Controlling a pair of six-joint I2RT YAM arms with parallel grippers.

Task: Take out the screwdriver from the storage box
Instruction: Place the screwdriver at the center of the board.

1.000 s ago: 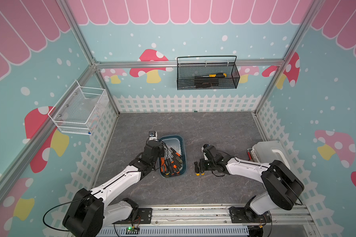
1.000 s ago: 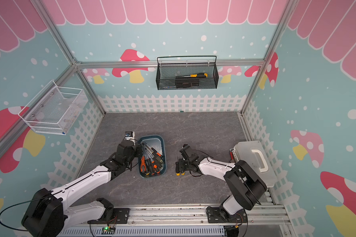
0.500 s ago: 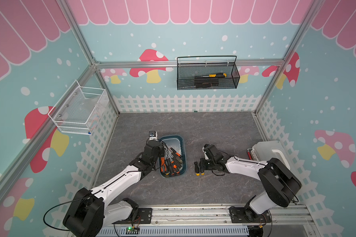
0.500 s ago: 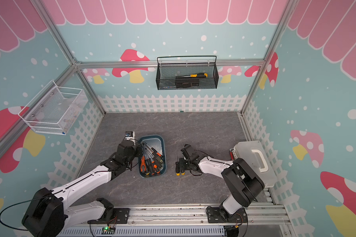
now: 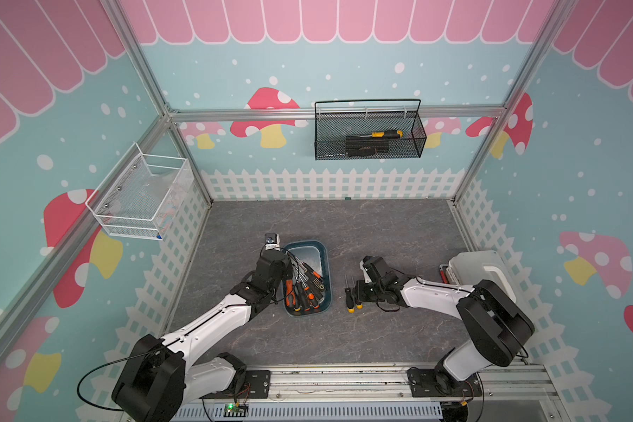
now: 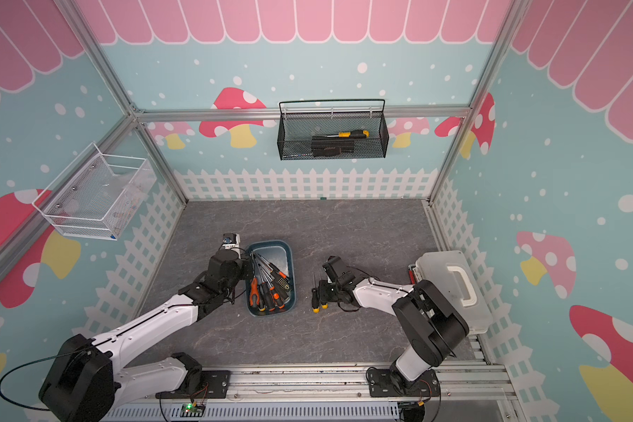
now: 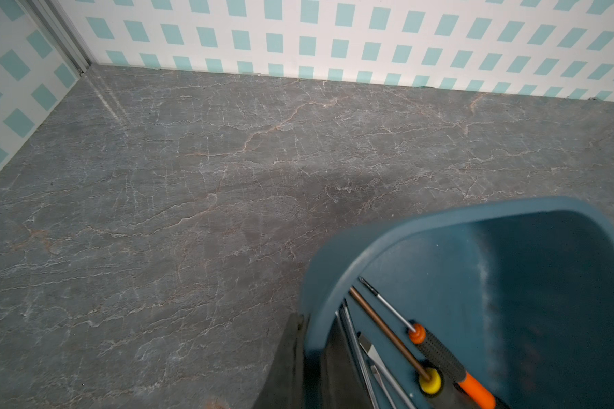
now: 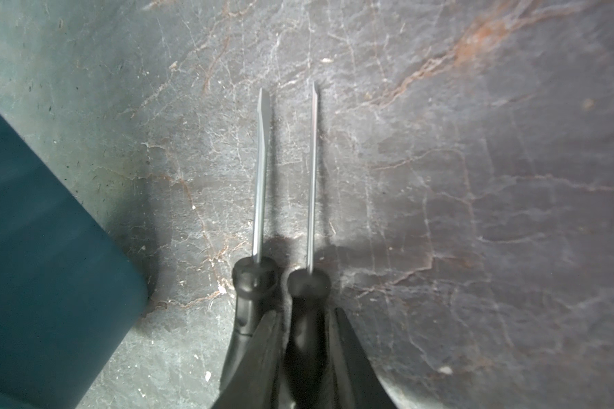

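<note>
The teal-blue storage box (image 5: 328, 277) (image 6: 292, 270) stands mid-table with several orange- and black-handled screwdrivers (image 5: 304, 292) inside. My left gripper (image 5: 284, 283) (image 7: 314, 325) is shut on the box's near-left wall (image 7: 440, 216), one finger outside and one inside. Two black-handled screwdrivers with yellow ends lie side by side on the table to the right of the box. My right gripper (image 5: 359, 292) (image 8: 305, 311) straddles the handle of the screwdriver (image 8: 309, 287) farther from the box. Its fingers sit close on both sides of the handle; contact is unclear. The other screwdriver (image 8: 254, 279) lies just outside them.
A black wire-mesh basket (image 5: 370, 135) hangs on the back wall with a yellow-handled tool in it. A white wire basket (image 5: 143, 197) hangs on the left wall. A white lidded case (image 5: 479, 270) stands at the table's right edge, behind the right arm.
My right gripper has opened a little; both screwdrivers were already lying side by side on the table. The left arm and the box have not moved.
</note>
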